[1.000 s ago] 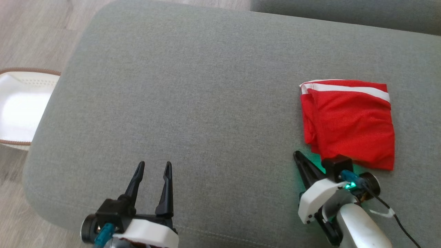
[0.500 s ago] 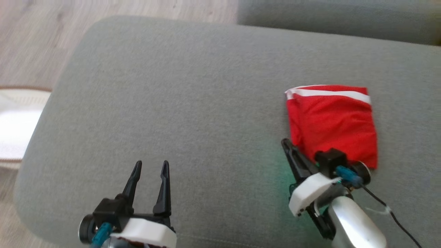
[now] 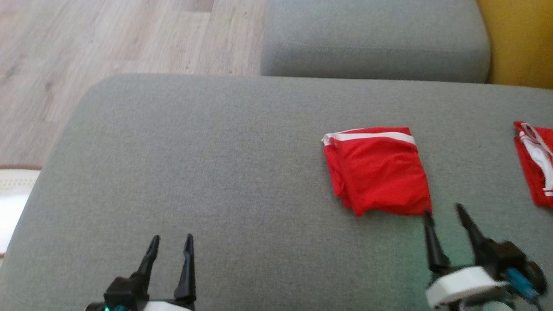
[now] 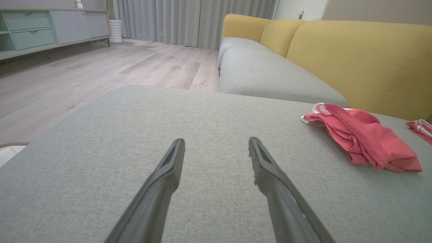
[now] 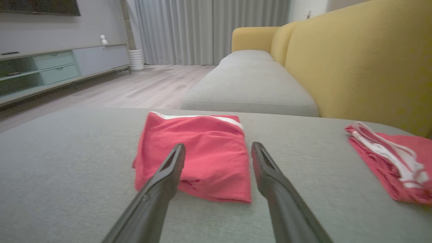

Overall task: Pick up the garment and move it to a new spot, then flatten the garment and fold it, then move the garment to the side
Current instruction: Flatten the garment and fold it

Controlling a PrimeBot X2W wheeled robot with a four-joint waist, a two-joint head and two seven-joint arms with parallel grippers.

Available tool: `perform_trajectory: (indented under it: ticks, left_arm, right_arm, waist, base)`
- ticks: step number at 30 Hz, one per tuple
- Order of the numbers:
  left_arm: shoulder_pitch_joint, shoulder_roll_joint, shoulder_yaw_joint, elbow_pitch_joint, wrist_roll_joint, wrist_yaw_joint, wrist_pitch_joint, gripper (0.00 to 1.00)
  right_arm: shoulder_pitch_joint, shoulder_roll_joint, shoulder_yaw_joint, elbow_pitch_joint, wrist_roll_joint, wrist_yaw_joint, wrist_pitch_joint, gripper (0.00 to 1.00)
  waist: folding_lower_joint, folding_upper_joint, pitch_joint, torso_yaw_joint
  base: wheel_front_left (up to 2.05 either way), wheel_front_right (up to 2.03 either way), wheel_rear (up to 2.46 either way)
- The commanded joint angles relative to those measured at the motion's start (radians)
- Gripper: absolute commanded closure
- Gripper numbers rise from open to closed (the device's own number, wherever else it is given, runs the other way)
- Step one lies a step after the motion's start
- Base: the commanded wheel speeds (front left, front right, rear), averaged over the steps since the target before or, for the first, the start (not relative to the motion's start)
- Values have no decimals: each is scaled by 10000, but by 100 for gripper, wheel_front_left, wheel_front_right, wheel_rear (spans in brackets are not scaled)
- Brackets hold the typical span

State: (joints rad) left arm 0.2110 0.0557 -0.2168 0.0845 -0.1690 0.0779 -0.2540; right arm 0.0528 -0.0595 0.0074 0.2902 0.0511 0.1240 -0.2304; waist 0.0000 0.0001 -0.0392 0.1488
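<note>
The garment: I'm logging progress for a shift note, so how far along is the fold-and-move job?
Done, it seems: the garment lies folded in a compact rectangle on the grey cushion. In hand: nothing; the right pincer is open at its near edge, and the left pincer is open over bare cushion. Left: probably little, unless its spot near a second red garment is not the final one.

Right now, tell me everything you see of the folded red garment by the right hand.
The garment is red mesh-looking fabric, folded into a rectangle with a white stripe along its far edge and layered edges on its left. It lies flat on the grey cushion; the open right hand is at its near corner.
</note>
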Motion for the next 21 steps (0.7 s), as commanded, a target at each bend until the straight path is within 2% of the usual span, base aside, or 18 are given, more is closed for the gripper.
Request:
perform_trajectory:
  ticks: [1, 6, 21]
  left_arm:
    - [-271, -55, 390, -283, 55, -17, -78, 0]
    - [-112, -55, 654, -120, 141, -126, -78, 0]
    - [33, -55, 906, 118, 251, -272, -78, 0]
  right_arm:
    - [-167, -100, 45, -396, -127, 67, -149, 0]
    - [285, -44, -492, -406, 2, 67, -255, 0]
    - [647, 39, -588, -565, 376, 67, -312, 0]
  waist:
    - [0, -1, -96, -57]
    - [0, -1, -230, -219]
    - [0, -1, -235, -476]
  base:
    - [0, 0, 0]
    - [0, 0, 0]
    - [0, 0, 0]
